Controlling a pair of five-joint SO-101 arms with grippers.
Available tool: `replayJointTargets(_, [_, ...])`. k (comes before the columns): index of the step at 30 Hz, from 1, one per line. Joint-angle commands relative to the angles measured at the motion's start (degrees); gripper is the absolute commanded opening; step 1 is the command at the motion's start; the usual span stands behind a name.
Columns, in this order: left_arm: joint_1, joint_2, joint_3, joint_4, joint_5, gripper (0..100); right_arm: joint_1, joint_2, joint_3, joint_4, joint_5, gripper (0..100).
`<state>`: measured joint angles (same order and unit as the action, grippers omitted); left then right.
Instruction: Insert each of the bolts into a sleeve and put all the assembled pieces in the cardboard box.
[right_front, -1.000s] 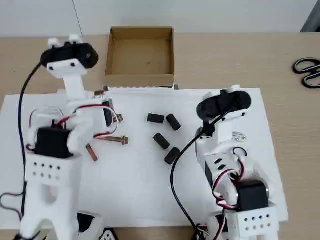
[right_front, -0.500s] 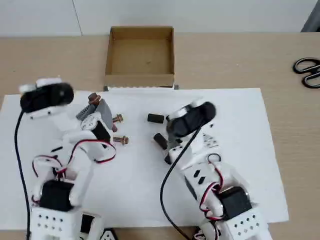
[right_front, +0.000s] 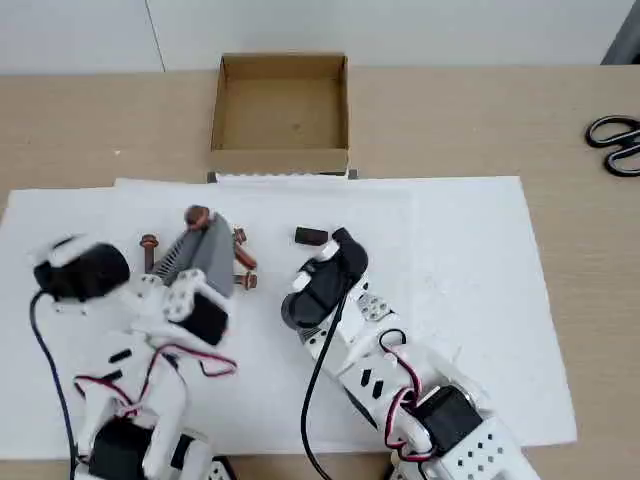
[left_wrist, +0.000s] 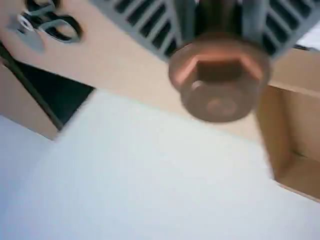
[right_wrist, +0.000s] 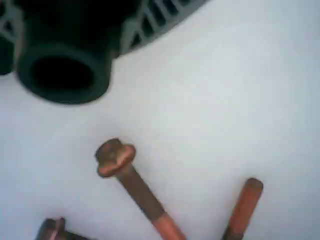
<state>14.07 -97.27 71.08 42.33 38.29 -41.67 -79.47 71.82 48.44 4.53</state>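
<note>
The left pincer (right_front: 203, 230) is recorded pressed onto a bolt (left_wrist: 218, 82), which is pinched by the shank so that the hexagonal flanged head projects past the grey fingertips. This pincer is held above the white paper sheet (right_front: 480, 260), on the near side of the cardboard box (right_front: 281, 160) and off its near left corner. The right pincer (right_wrist: 75, 20) is recorded pinching a black sleeve (right_wrist: 64, 75), whose open bore is turned towards the wrist camera. It is positioned low over the sheet, nearer than the box and roughly in line with the box's right wall. The held bolt and held sleeve are apart. Between the two pincers, loose bolts (right_wrist: 127, 180) are noted lying flat on the sheet, short of the box's near wall. A further bolt (right_front: 148, 246) is seen farther left of the box than the left pincer. A second sleeve (right_front: 311, 236) is noted on its side on the sheet, just beside the right pincer and between it and the box. The box is set open-topped on the desk (right_front: 450, 120) at the sheet's far edge. On the desk, well to the right of the box, scissors (right_front: 615, 145) are noted.
</note>
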Motion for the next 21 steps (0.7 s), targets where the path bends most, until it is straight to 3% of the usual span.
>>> replayJointTargets(1, [4.48, -2.02, -0.31, 1.85, 0.26, 0, -0.92, -0.92, -0.44, -1.71, 0.79, 0.3])
replayJointTargets(21, [5.63, -2.02, 2.15, 1.67, 0.26, 0, -2.42, -2.59, -0.70, -1.71, 4.84, 0.3])
